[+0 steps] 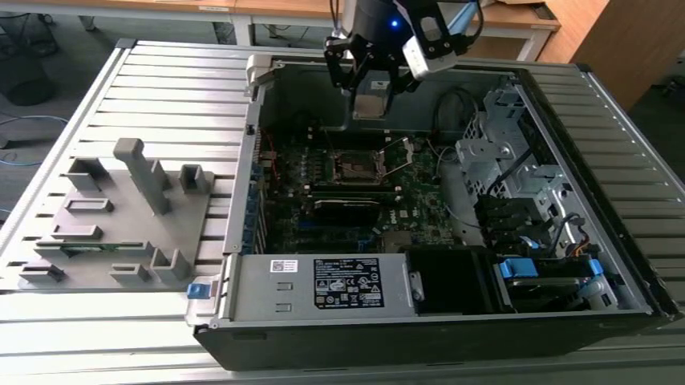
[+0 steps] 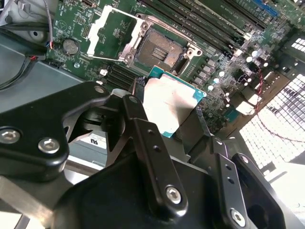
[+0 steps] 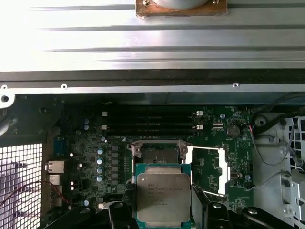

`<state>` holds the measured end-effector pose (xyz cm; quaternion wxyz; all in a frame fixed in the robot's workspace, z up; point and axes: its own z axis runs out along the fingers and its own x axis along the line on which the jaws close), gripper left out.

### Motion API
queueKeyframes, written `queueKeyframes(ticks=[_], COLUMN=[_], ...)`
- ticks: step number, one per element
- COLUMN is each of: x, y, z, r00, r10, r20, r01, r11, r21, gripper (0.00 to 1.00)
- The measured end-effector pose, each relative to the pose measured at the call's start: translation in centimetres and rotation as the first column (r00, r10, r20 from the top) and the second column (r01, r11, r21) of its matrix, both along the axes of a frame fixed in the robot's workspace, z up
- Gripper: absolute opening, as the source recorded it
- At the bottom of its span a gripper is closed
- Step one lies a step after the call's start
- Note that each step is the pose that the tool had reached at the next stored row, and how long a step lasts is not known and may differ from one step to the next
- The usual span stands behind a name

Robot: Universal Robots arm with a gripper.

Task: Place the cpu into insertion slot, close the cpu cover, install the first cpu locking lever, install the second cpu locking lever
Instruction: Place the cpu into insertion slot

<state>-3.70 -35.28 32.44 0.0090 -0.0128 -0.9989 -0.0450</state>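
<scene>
The gripper (image 1: 370, 107) hangs over the open computer case (image 1: 428, 337) on the bench (image 1: 160, 88). Its fingers (image 2: 143, 129) pinch the cpu (image 3: 163, 198) by two sides. The cpu is up in the air above the insertion slot (image 3: 159, 155), not in it yet. The cpu cover (image 3: 207, 169) is flipped open beside the slot.

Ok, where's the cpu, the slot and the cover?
cpu (image 3: 163, 198), first wrist view, metal top's middle.
insertion slot (image 2: 159, 47), second wrist view, dark middle.
cpu cover (image 2: 96, 24), second wrist view, frame's edge.
</scene>
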Motion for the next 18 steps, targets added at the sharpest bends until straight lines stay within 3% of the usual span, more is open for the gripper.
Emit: queueKeyframes(ticks=[18], x=[-0.03], y=[-0.01], z=[-1.63], r00=[1.0000], r10=[0.000], r20=[-0.0002], r01=[0.000], r11=[1.0000], r21=[-0.0003], gripper=[0.54])
